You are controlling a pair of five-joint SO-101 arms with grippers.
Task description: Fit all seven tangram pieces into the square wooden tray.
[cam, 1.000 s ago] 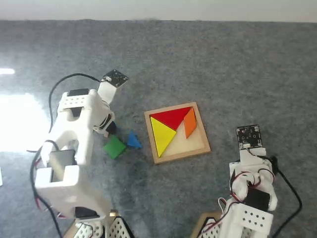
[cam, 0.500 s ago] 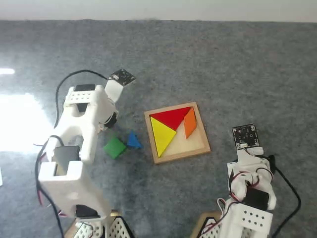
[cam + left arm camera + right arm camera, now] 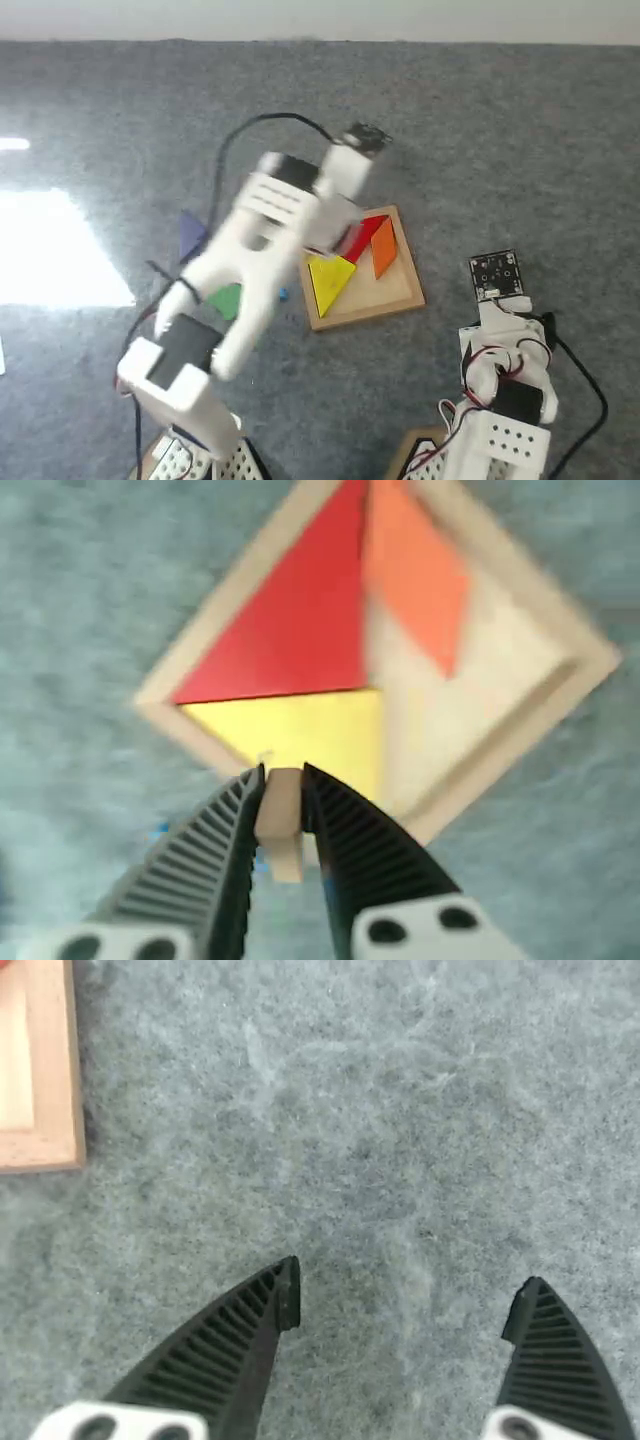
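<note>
- My left end effector point(image 3: 283, 772) was clamped on one tangram piece. This held piece point(image 3: 283, 825) showed edge-on as pale wood, and its face colour could not be determined.
- The held piece hung over the rim of the tray point(image 3: 178, 712), on the side where the yellow triangle point(image 3: 300, 725) sat.
- The tray lay on the table point(image 3: 500, 130). It contained the yellow triangle, a red triangle point(image 3: 300, 630) and an orange parallelogram point(image 3: 415, 580). The tray floor beside the parallelogram was bare.
- Handling judgement: the held piece appeared light, rigid and smooth-faced. It could pivot between the pads, so a grip across the middle of its flat faces is advised. The fit is probably close, so the piece should be aligned squarely before release.
- My right end effector point(image 3: 408, 1280) had its fingers wide apart over the table beside a tray corner, and it held nothing.
- Three pieces lay loose on the table outside the tray: a green piece point(image 3: 228, 298), a small blue piece point(image 3: 283, 294) and a bluish-violet piece point(image 3: 190, 235).
- Obstruction: in the high view my left arm crossed above the tray and partly covered the red triangle. The rim and the edges of the seated pieces could catch a tilted piece.
</note>
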